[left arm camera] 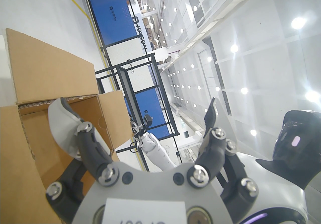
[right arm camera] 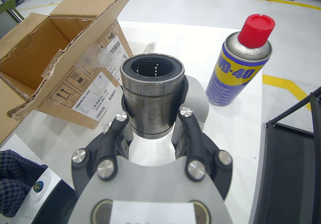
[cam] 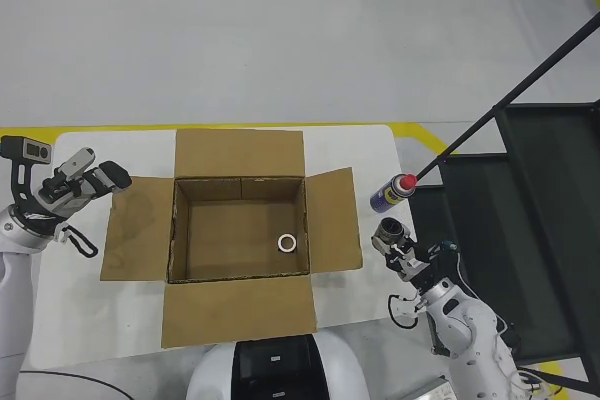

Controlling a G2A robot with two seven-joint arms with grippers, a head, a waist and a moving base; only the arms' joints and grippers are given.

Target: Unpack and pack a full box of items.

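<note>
On the white worktop the open cardboard box sits mid-frame, a spray can upright to its right. Below the can my right end effector clamps a metal cylinder; my left end effector, far left, gapes empty. A small ring lies inside the box.

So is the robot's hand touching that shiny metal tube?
Touching. The right wrist view shows the right gripper clamped against both sides of the metal tube, with no gap.

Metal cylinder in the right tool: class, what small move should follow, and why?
Probably lower the metal cylinder onto the table beside the spray can: the right tool grips it outside the box, which holds just a ring.
</note>
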